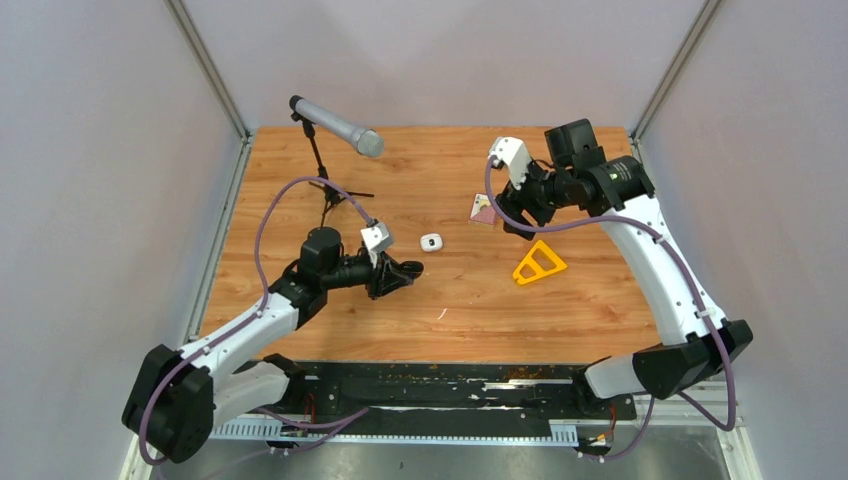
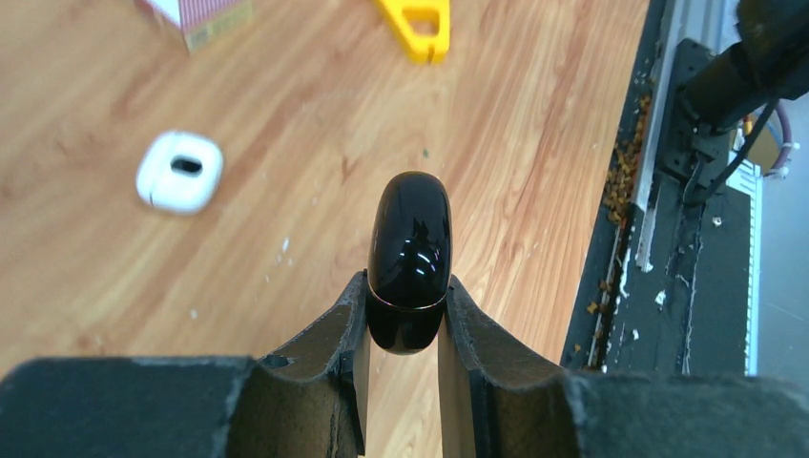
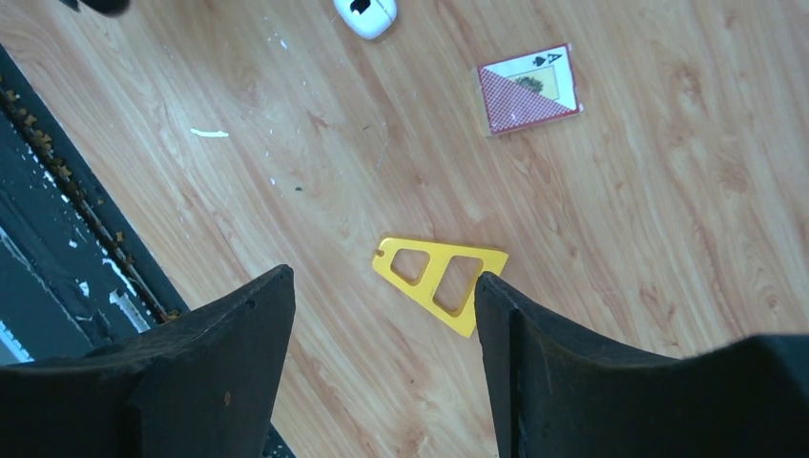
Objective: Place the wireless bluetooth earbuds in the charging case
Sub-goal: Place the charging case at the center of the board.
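My left gripper is shut on a glossy black oval charging case with a thin gold seam. It holds the case closed and well above the wood. A small white rounded case lies just beyond it, with a dark opening on top in the left wrist view and dark marks in the right wrist view. My right gripper is open and empty, raised above the yellow triangle. No loose earbuds show in any view.
A yellow triangular plate lies right of centre. A red-backed card pack lies near the right gripper. A microphone on a stand is at the back left. A thin white sliver lies near the front edge.
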Robot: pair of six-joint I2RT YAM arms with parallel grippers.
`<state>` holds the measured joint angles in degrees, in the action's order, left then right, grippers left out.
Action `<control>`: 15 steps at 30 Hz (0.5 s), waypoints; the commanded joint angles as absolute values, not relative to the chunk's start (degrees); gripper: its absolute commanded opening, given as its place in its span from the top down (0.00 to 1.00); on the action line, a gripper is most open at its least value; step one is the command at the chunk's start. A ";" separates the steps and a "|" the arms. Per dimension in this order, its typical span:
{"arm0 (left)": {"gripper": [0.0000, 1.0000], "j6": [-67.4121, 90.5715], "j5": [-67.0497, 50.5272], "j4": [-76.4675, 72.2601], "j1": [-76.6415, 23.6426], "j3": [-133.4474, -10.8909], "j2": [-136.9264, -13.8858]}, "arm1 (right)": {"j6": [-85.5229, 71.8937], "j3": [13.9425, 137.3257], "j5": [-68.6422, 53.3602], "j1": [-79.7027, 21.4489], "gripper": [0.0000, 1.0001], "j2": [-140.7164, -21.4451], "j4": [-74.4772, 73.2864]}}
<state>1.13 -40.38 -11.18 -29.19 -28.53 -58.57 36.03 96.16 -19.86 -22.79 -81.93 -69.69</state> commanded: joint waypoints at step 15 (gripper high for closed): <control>0.96 35.37 -29.38 -17.21 -22.94 -39.12 -85.39 | 27.19 92.34 -12.48 -20.74 0.14 -76.63 -59.44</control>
<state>22.55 -33.69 -10.70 -23.14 -36.38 -81.45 29.28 92.18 -13.37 -20.91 -78.43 -62.19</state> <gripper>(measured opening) 0.321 0.859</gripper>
